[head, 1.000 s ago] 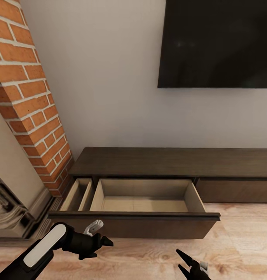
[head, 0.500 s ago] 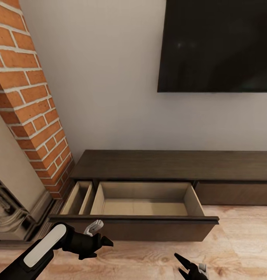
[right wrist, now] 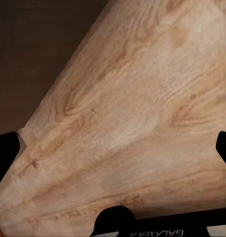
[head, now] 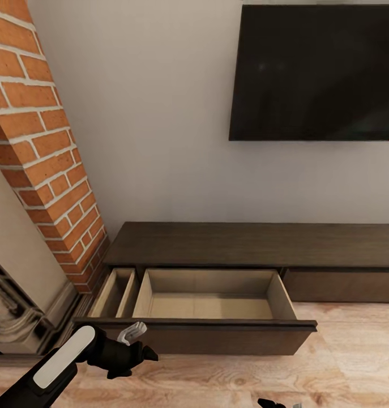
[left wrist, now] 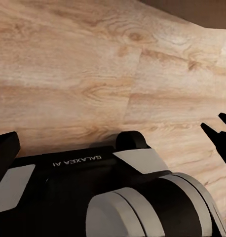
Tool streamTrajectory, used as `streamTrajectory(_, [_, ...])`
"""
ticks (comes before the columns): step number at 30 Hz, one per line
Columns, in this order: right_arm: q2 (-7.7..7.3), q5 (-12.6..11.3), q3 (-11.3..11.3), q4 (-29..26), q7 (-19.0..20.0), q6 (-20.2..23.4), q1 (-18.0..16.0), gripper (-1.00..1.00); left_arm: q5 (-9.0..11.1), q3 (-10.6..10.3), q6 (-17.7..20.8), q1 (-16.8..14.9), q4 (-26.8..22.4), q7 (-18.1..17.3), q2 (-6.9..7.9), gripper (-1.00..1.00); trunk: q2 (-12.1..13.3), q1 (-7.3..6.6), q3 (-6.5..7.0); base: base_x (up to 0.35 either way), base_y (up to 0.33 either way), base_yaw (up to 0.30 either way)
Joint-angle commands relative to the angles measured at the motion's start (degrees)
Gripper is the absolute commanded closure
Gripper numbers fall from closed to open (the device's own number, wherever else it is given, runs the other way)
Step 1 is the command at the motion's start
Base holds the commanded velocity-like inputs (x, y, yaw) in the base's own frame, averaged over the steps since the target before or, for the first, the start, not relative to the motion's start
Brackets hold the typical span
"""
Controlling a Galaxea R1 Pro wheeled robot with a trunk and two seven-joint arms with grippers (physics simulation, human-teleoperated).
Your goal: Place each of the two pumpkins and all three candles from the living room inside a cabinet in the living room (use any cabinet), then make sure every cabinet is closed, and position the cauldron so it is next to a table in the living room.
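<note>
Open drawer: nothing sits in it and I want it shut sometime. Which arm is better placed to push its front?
Probably left. The left gripper hovers just before the drawer front, near its left end; the right gripper sits lower, at the picture's edge, farther off.

Cabinet (head: 256, 243) along wall, centre to 3 o'clock. Drawer (head: 211, 294) pulled out toward robot, at 6 o'clock of cabinet top; narrow side compartment (head: 116, 284) at drawer's 9 o'clock. TV (head: 316, 73) on wall at cabinet's 12 o'clock. Brick column (head: 38, 141) at 9 o'clock, mantel (head: 16, 283) below it. Floor (head: 341, 362) before cabinet. Left gripper (head: 142, 345) just before drawer front, over floor.
</note>
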Motion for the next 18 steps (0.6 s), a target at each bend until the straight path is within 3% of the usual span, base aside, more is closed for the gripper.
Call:
streamTrajectory(1, [-0.03,-0.43,0.28,0.0,-0.07,0.16,-0.03,-1.0,0.62,-0.1,-0.09,-0.05,-0.06,1.46,0.02,-1.0,0.39,-0.23,0.13,0.0,0.0,0.0])
streamTrajectory(10, [-0.01,-0.43,0.46,-0.07,0.09,-3.56,-0.03,-1.0,0.62,-0.26,-0.14,-0.05,-0.06,4.92,-0.12,-1.0,4.0,-2.21,1.75,0.0,0.0,0.014])
streamTrajectory(18, [-0.01,-0.41,1.51,-0.09,0.07,-3.88,-0.03,-1.0,0.63,-0.19,-0.15,-0.05,-0.06,5.05,-0.12,-1.0,7.21,-3.97,3.19,0.0,0.0,0.234])
